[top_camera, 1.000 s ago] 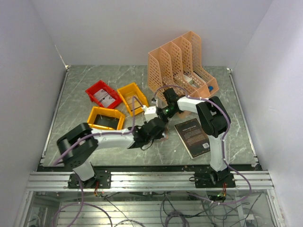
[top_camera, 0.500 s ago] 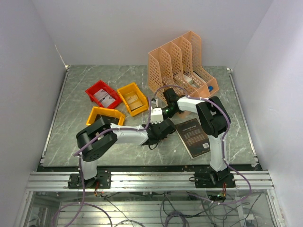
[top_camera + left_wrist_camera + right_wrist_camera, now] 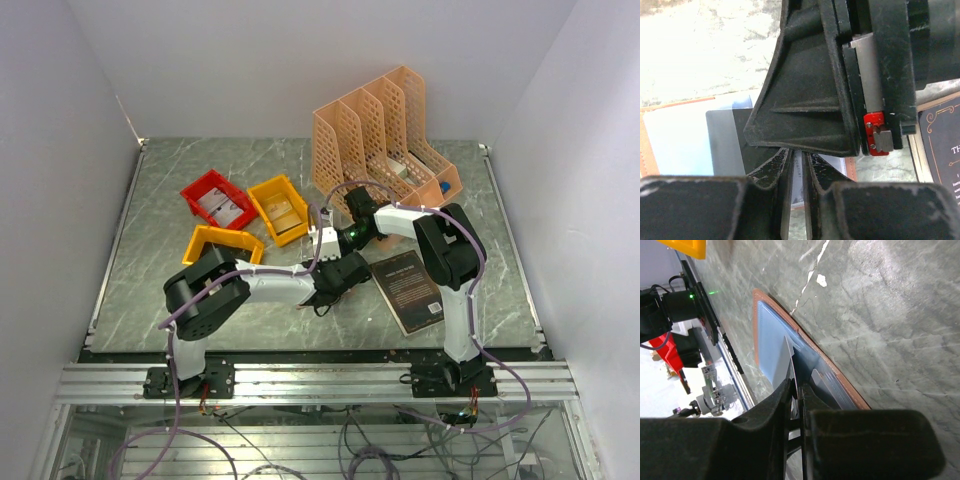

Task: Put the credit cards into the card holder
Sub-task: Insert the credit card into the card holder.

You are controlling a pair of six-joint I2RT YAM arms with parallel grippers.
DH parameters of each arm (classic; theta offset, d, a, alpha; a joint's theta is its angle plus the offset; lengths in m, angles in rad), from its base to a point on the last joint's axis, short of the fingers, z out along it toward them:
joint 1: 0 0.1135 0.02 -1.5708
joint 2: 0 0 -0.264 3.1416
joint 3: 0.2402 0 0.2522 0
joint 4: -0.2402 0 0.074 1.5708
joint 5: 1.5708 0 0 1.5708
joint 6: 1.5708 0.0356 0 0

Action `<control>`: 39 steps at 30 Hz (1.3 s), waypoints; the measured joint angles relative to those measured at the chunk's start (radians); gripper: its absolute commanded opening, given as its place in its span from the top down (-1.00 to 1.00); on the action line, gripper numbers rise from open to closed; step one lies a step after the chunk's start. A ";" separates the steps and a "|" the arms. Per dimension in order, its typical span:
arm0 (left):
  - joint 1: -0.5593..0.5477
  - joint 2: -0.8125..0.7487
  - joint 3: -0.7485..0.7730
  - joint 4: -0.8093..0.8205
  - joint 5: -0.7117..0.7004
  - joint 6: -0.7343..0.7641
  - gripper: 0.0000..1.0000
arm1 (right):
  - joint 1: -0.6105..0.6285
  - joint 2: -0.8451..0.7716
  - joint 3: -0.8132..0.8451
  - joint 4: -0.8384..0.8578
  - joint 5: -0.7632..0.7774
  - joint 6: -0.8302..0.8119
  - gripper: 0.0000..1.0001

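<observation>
Card holder [image 3: 767, 325]: open flat, blue inner faces up, by the table's [image 3: 160, 190] near edge, just left of the black book [image 3: 408, 290].
Credit card [image 3: 722, 140]: grey, over the holder's inner face.
Right gripper [image 3: 796, 390]: pinching that card's end.
Left gripper [image 3: 797, 160]: fingers nearly together beside a pale strip [image 3: 797, 175]; whether it grips, cannot tell.

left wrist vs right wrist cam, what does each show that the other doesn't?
Left wrist only: the right gripper side-on, filling the middle, and the black book at the right edge.
Right wrist only: a yellow bin corner at top left, a red object beyond the table's edge at left, and that gripper's own fingers, closed on a corner of the grey card.
Both: the open card holder, pale blue inside with a salmon rim, flat on the table, with the grey card over it.
</observation>
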 measured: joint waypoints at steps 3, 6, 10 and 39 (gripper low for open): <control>0.000 0.009 0.016 -0.030 -0.016 -0.029 0.49 | 0.000 0.000 0.000 0.001 -0.002 0.000 0.71; -0.002 0.013 0.024 -0.050 -0.032 -0.057 0.43 | 0.000 0.002 0.000 0.001 -0.007 0.000 0.61; -0.005 0.013 0.025 -0.074 -0.045 -0.087 0.38 | 0.002 0.002 0.002 0.002 -0.014 0.000 0.54; -0.007 0.013 0.025 -0.143 -0.101 -0.156 0.16 | -0.002 -0.013 0.036 -0.039 -0.005 -0.060 0.24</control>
